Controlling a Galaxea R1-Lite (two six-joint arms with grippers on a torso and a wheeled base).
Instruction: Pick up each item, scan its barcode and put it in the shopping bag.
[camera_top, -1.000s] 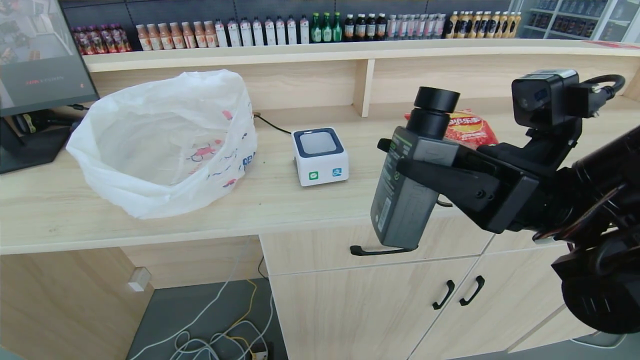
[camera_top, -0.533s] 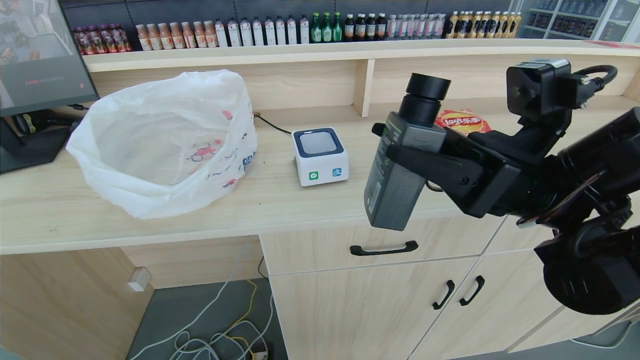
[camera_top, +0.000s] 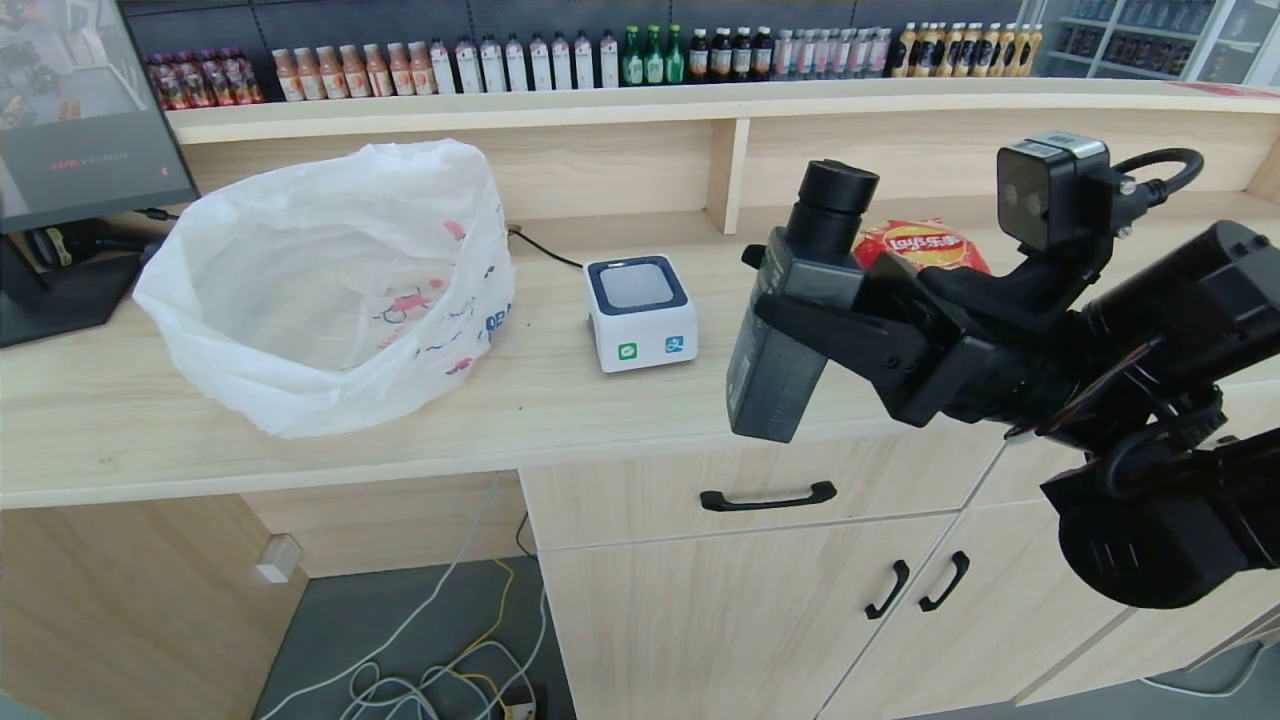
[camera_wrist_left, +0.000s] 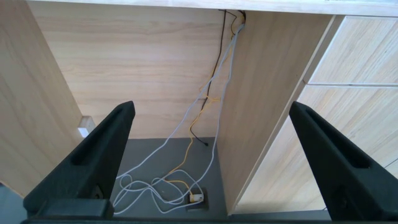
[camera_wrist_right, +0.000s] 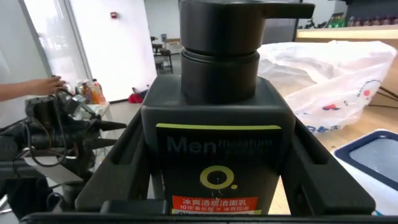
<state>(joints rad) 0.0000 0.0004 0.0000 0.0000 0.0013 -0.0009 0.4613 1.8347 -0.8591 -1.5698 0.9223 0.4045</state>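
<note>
Low in front of the cabinets, the left gripper (camera_wrist_left: 214, 163) hangs with its two black fingers spread wide apart and nothing between them, loose cables (camera_wrist_left: 163, 186) on the floor beyond. At centre right of the head view, the right gripper (camera_top: 790, 295) is clamped on the shoulder of a dark grey bottle (camera_top: 775, 385), which is held in the air before the counter's (camera_top: 560, 400) front edge. The bottle's long axis is near upright, round black cap (camera_top: 835, 198) tipped toward the upper right, flat matte slab-sided body hanging down. Farther back sit a boxy white scanner (camera_top: 640, 310), a crinkled white plastic shopping bag (camera_top: 330, 280) gaping at left, and a glossy red chip bag (camera_top: 920, 245).
</note>
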